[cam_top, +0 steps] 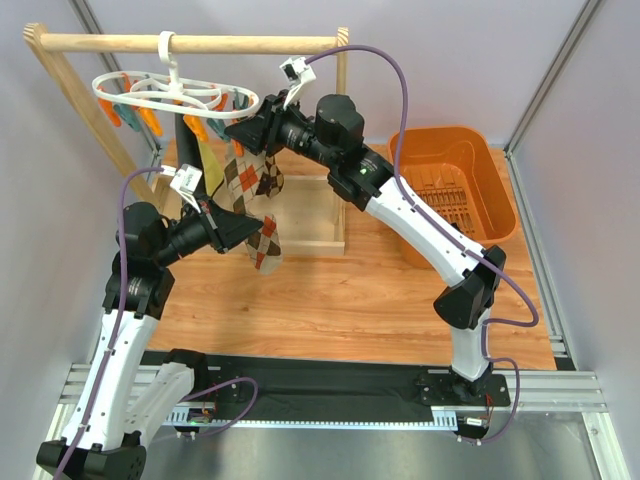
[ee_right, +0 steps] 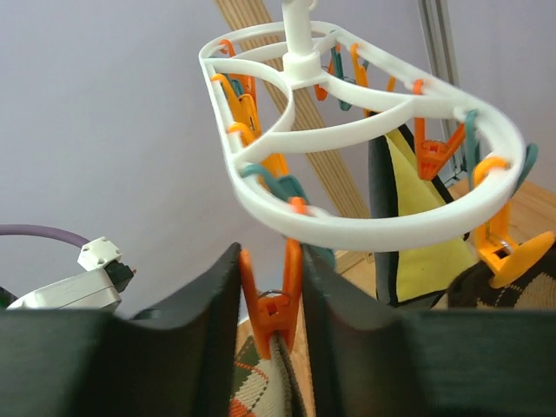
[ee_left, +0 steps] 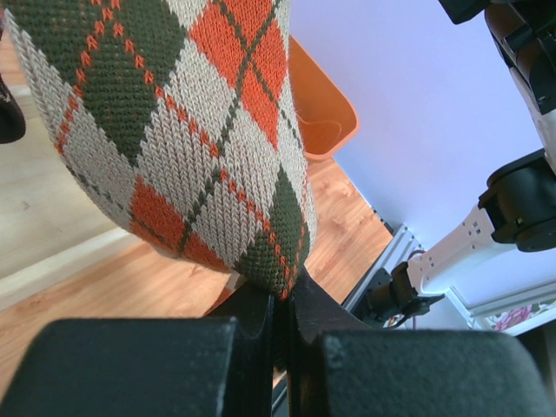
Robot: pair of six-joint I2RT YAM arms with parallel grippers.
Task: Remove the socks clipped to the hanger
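Observation:
The white ring hanger (cam_top: pixel 175 92) hangs by its hook from the wooden rail, with orange and teal clips under it. An argyle sock (cam_top: pixel 252 180) hangs from an orange clip (ee_right: pixel 271 306) on the hanger's ring (ee_right: pixel 365 228). My right gripper (ee_right: pixel 271 287) is closing on that clip's two arms, and it shows just under the ring in the top view (cam_top: pixel 243 132). My left gripper (ee_left: pixel 287 300) is shut on the sock's middle, and it shows there in the top view (cam_top: pixel 250 232). A black and yellow sock (ee_right: pixel 404 226) hangs from further clips behind.
The wooden rail (cam_top: pixel 200 43) stands on slanted legs at the back left. A shallow wooden box (cam_top: pixel 310 215) lies under the socks. An orange basket (cam_top: pixel 455 140) sits at the back right. Grey walls close in at the sides.

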